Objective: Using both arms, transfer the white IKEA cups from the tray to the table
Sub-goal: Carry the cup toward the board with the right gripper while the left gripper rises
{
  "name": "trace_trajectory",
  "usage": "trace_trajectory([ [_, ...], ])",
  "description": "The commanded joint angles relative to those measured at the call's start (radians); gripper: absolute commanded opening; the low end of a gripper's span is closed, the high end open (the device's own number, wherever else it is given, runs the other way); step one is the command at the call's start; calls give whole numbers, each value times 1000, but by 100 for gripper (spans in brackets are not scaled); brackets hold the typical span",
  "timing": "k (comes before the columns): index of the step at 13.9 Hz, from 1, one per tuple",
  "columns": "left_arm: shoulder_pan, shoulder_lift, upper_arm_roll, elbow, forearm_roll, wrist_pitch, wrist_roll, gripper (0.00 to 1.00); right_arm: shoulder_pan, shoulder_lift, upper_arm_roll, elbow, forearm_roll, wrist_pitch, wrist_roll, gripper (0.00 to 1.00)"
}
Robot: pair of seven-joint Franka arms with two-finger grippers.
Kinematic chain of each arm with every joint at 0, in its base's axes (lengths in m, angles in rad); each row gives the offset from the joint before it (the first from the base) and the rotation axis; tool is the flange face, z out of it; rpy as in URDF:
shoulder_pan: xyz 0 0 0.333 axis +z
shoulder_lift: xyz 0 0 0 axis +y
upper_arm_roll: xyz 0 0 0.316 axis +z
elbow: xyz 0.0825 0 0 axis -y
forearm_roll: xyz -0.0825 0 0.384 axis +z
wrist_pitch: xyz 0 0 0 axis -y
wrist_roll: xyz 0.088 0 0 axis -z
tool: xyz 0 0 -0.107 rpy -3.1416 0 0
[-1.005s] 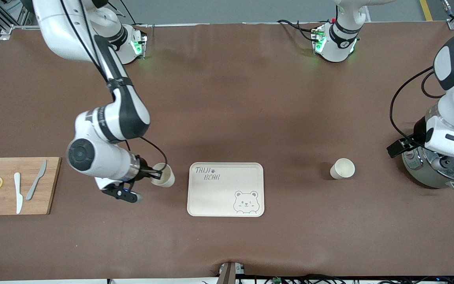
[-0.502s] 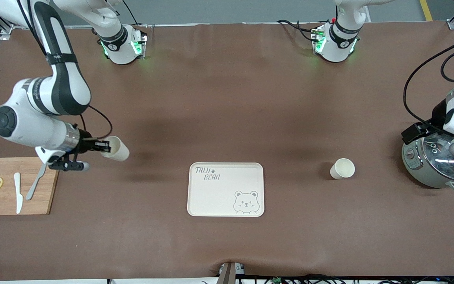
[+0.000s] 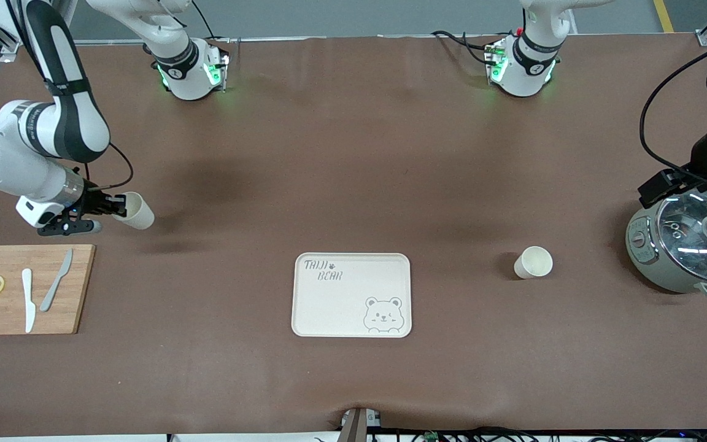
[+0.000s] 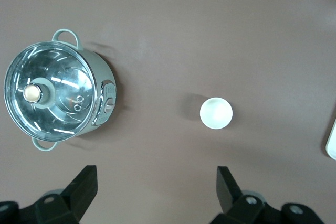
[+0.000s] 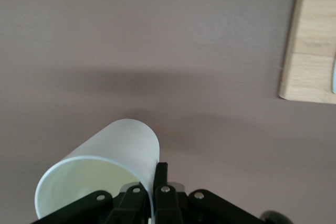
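My right gripper (image 3: 115, 205) is shut on the rim of one white cup (image 3: 135, 211) and holds it tilted in the air over bare table at the right arm's end, above the wooden board's side. In the right wrist view, one finger (image 5: 161, 173) presses the cup's wall (image 5: 123, 142) from outside. The second white cup (image 3: 533, 262) stands upright on the table between the bear tray and the pot; it also shows in the left wrist view (image 4: 216, 113). My left gripper (image 4: 156, 192) is open and empty, high over the table near the pot.
The cream bear tray (image 3: 341, 307) lies at the table's middle. A wooden board (image 3: 77, 288) with lemon slices and two knives lies at the right arm's end. A metal pot with a glass lid (image 3: 685, 245) stands at the left arm's end.
My right gripper has lifted its cup from beside the tray and carried it toward the right arm's end. My left arm has risen higher above the table.
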Motion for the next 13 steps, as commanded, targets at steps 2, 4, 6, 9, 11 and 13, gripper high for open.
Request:
trace_trajectory([
  [2, -55, -52, 22, 4, -33, -30, 78, 100, -90, 59, 20, -38, -18, 102, -107, 0],
  [4, -90, -79, 33, -26, -50, -53, 83, 100, -83, 117, 22, -35, -12, 133, -98, 0],
  [6, -109, -111, 34, -63, -57, -58, 83, 100, -78, 145, 22, -30, -9, 132, -95, 0],
  [9, -97, -122, 34, -72, -114, -91, 83, 100, -63, 167, 22, -21, -9, 118, -65, 0],
  [11, -83, -123, 34, -72, -120, -98, 95, 100, -60, 171, 22, -18, -9, 120, -52, 0],
  [13, -81, -122, 34, -72, -120, -98, 141, 100, -63, 173, 22, -14, -9, 117, -63, 100],
])
